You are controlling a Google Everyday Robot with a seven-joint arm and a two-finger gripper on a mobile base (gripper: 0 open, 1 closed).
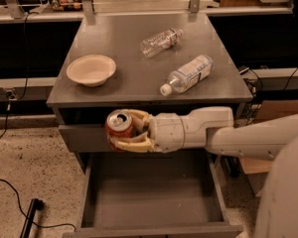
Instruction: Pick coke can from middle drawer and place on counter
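Drawer open. Above it, gripper clamped round the can's sides. Can upright, before the upper drawer front, just under counter lip. Probably light, thin-walled, slick: mid-body hold, gentle squeeze. No lettering legible. Beyond: bowl, two lying bottles.

Your arm stretched out level, your gripper side-on, fingers clamped around the coke can.
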